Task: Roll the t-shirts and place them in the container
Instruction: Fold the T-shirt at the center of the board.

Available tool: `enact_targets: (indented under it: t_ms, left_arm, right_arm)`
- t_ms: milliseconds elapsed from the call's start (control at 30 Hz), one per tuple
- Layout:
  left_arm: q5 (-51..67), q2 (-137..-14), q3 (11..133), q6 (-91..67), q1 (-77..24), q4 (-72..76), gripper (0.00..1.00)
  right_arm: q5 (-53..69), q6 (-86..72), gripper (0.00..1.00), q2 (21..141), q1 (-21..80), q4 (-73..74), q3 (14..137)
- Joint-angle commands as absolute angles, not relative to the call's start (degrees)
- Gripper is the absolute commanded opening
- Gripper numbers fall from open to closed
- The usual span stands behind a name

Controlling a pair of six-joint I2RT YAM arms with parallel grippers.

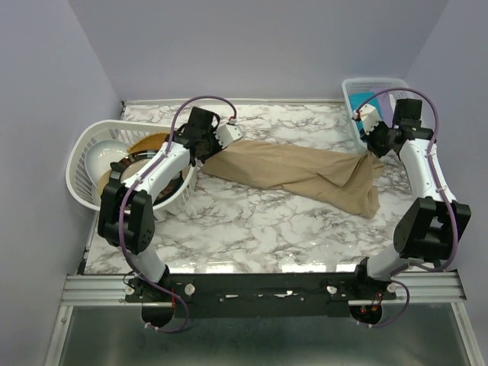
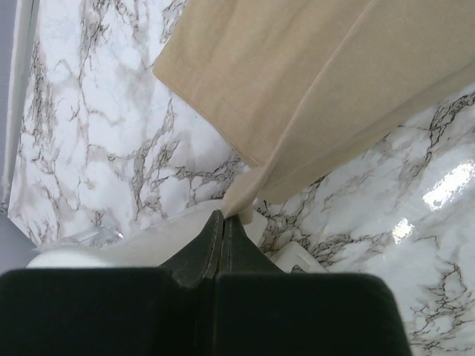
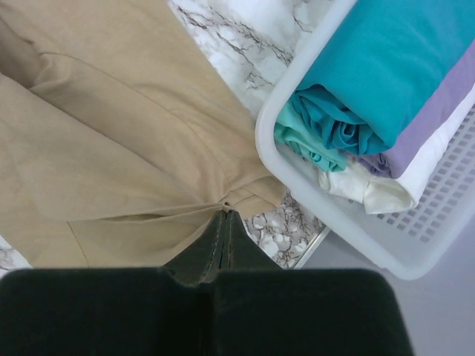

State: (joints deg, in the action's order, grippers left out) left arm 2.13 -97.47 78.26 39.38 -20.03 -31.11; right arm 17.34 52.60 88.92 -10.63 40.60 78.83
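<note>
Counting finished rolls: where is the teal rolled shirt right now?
Right wrist view: the teal roll sits in the white basket, far right of the table, beside the lilac roll.

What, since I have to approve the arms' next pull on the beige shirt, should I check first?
1. Left gripper shut on a corner of the beige t-shirt: ok.
2. Right gripper shut on the opposite end: ok.
3. Shirt flat on the table: not ok, bunched and creased between the grippers.
4. Shirt clear of the right basket: cannot tell, they lie very close.
5. Teal roll, lilac roll and white roll inside that basket: ok.
6. Left arm clear of the left basket: cannot tell, it overlaps it in the top view.
</note>
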Motion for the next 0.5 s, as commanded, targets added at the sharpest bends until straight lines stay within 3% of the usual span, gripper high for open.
enact_targets:
  t_ms: [0,467]
  left_arm:
    - [-11.2,-95.2,74.0,41.1,-15.3,-41.9,0.0]
    - [-13.0,-102.3,79.1,42.5,-15.3,-43.5,0.0]
  right_arm:
    - [20.1,55.4,0.0,91.7,-11.4,41.5,81.9]
    - [22.7,59.3,0.01,99.8,-11.8,42.8,91.0]
